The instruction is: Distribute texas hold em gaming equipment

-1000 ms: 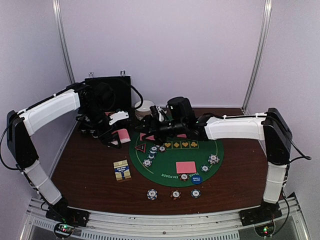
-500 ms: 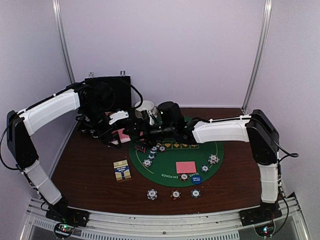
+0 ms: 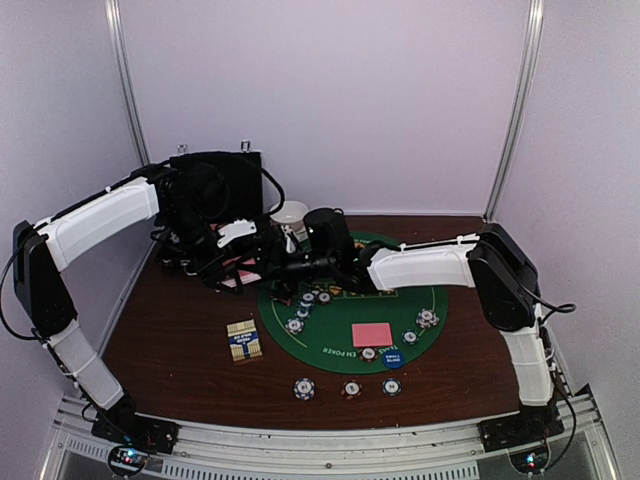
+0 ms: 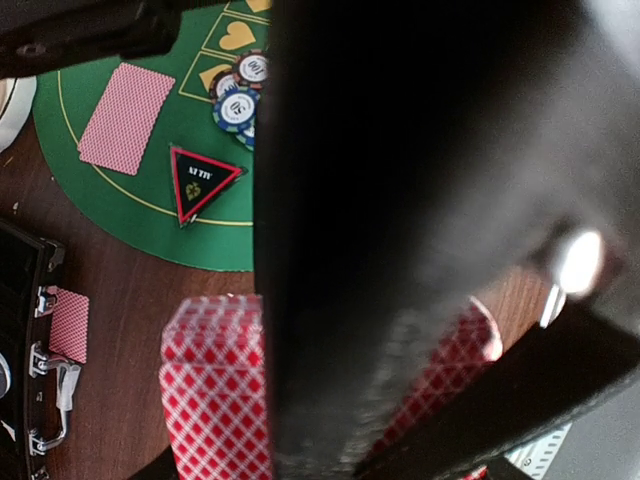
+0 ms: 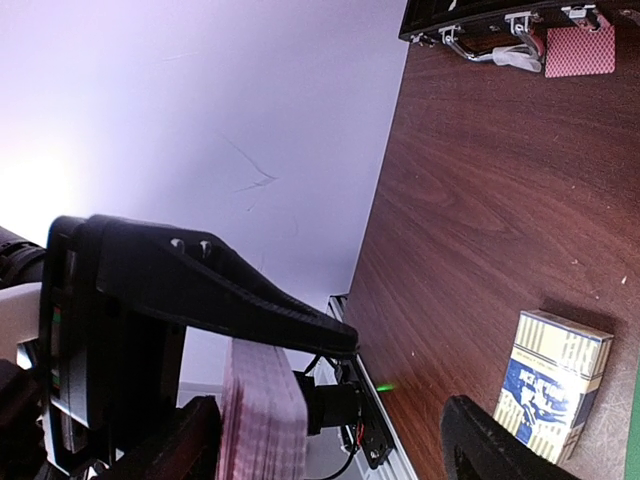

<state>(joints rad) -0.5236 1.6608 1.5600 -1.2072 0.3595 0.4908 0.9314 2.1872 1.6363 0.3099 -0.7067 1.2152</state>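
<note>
My left gripper (image 3: 232, 264) hovers at the mat's left edge, shut on a deck of pink-backed playing cards (image 4: 208, 400). My right gripper (image 3: 264, 268) has reached it and stands open; in the right wrist view the deck (image 5: 262, 420) lies between its fingers, against the upper finger (image 5: 220, 290). That finger blocks most of the left wrist view. A single card (image 3: 371, 334) lies face down on the green felt mat (image 3: 410, 298), and another card (image 4: 126, 117) is near the red triangle token (image 4: 202, 180). Striped chips (image 3: 427, 319) and a blue disc (image 3: 392, 358) sit on the mat.
Three chip piles (image 3: 350, 388) line the table's near side. A blue-and-gold card box (image 3: 244, 341) lies left of the mat. An open black case (image 3: 215, 185) stands at the back left with a card (image 5: 580, 48) by its latches. A white bowl stands behind the grippers.
My right arm has swung left across the mat until its fingers bracket the deck in the left gripper, and its jaws have narrowed slightly. The left arm has stayed put.
</note>
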